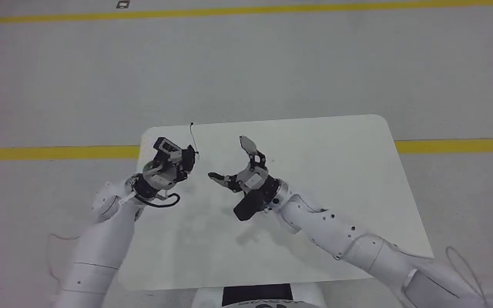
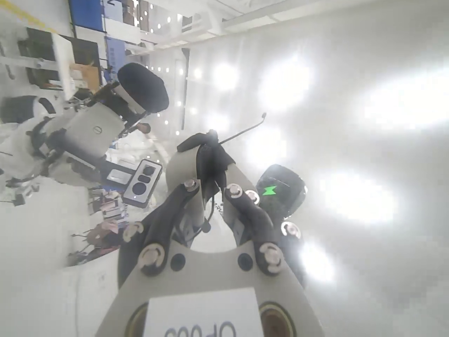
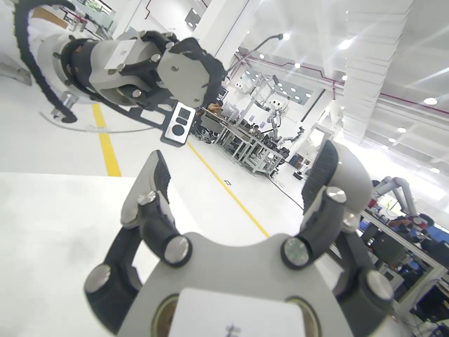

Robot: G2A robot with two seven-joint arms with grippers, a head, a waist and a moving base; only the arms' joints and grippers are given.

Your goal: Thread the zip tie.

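With our left hand (image 1: 187,158) pinching the zip tie (image 1: 193,138), whose thin strap stands free above the bench (image 1: 347,154), we should close our wide-open right hand (image 1: 231,160) near the strap's free end, then bend it slowly so tail meets head squarely.

I log no text that I can read in full. The white label (image 2: 201,312) on the base of the left gripper (image 2: 209,143) carries dark blue characters, upside down and cut by the frame edge, and a second white label (image 3: 238,314) on the base of the right gripper (image 3: 243,157) shows just the top of one dark mark. A green hourglass-shaped sign (image 2: 269,190) glows on the black block (image 2: 286,208) beside the left gripper, and in the right wrist view a small white sticker (image 3: 121,54) on the left gripper's housing is too small to read.
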